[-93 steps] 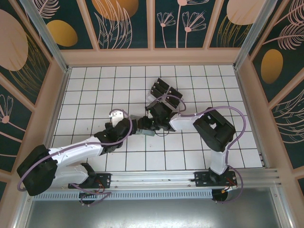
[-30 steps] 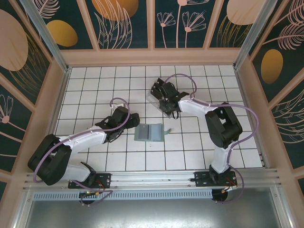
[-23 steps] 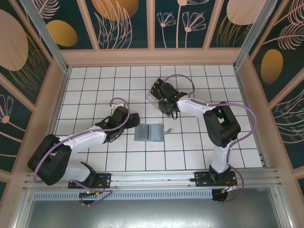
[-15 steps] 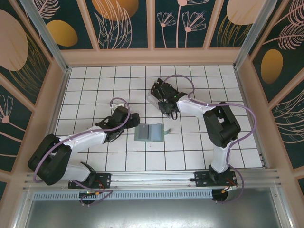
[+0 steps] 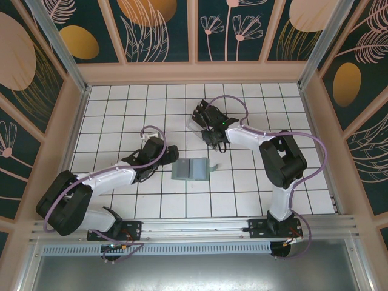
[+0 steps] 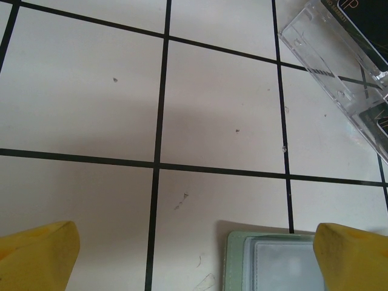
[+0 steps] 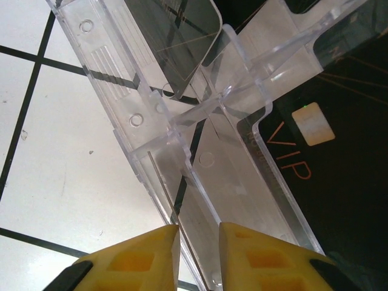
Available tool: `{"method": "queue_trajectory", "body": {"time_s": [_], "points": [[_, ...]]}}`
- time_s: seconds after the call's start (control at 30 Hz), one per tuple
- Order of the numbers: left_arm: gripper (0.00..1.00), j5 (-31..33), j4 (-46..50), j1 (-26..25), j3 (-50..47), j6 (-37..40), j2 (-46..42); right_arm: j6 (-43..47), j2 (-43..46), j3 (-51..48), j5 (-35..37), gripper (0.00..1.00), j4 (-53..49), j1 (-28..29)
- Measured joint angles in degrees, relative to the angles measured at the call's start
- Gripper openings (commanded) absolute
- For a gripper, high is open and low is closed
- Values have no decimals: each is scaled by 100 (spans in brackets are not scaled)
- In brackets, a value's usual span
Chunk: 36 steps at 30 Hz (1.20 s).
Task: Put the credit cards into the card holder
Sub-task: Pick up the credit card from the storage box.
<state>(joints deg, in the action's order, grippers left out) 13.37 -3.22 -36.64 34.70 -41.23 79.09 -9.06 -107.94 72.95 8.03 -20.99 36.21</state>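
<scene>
Drawn back since three seconds ago: left gripper, jaws wide apart, just left of sage-green card holder, mid tiled table. Farther, right gripper, jaws nearly together at clear slotted rack of black credit cards; clamped or not, cannot tell.

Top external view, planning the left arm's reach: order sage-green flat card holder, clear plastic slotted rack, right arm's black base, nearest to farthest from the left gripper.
1. Sage-green flat card holder, beside left gripper.
2. Clear plastic rack, farther back.
3. Right arm's black base, near edge.
</scene>
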Motion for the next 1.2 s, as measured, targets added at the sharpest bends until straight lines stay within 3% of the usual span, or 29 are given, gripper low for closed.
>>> {"method": "queue_trajectory", "body": {"time_s": [0.73,0.97,1.2], "points": [[99,-85,-72,0,-85,-2,0,48,42,42,-125,19,-9,-17],[98,-94,-85,0,-92,-2,0,177,42,42,-122,13,-9,-22],[99,-94,-87,0,-98,-7,2,439,42,59,-144,0,-7,-13]]}}
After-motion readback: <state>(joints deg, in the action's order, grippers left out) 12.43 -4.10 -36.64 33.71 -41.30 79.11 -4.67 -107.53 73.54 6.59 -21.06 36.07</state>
